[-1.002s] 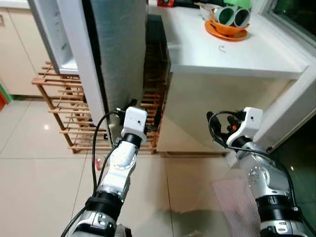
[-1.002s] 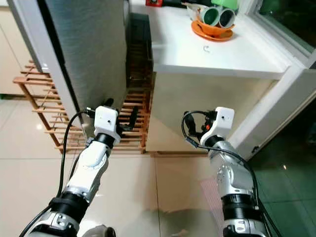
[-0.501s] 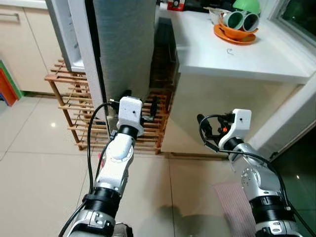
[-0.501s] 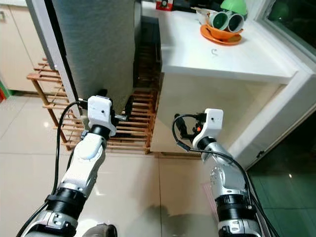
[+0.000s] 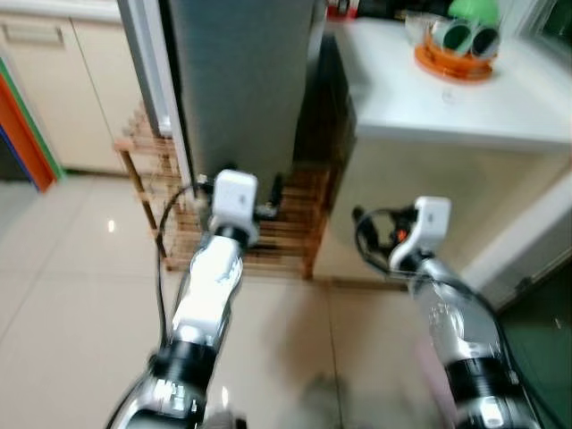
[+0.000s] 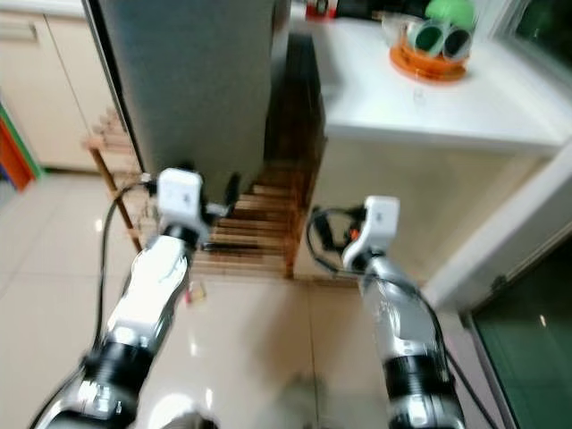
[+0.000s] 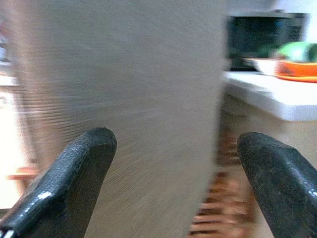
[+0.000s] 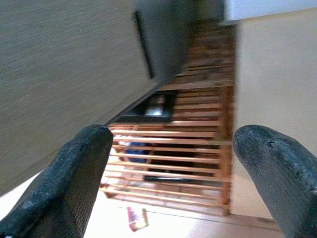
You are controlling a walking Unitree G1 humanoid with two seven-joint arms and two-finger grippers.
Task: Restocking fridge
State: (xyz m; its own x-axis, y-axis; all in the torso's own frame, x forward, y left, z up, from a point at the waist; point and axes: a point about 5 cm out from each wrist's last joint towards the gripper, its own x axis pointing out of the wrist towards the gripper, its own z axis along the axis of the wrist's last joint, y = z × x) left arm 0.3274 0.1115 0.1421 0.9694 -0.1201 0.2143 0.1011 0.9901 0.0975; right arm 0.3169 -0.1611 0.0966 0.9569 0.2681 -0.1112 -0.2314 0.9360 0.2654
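Note:
The fridge [image 5: 241, 80] stands just ahead, its grey textured side towards me, with a pale door edge [image 5: 143, 54] at its left. My left gripper [image 7: 178, 146] is raised in front of that grey side, open, with nothing between its fingers [image 7: 74, 173]. My right gripper [image 8: 173, 144] is held up to the right, open and empty, and looks along the fridge's side at a wooden slatted rack [image 8: 173, 134]. Both arms show in the eye views, the left gripper [image 5: 241, 186] and the right gripper [image 5: 375, 228] at about the same height. The picture is blurred.
A white counter [image 5: 447, 112] on the right carries an orange dish with green cups [image 5: 458, 40]. The wooden rack [image 5: 286, 232] fills the gap between fridge and counter. Cream cabinets [image 5: 63, 89] stand at the left. A small red and yellow scrap [image 8: 134, 218] lies on the tiled floor.
The whole picture has shifted and blurred, so the camera has moved; the fridge's side now sits more central. Both arms keep the same raised pose, grippers still open.

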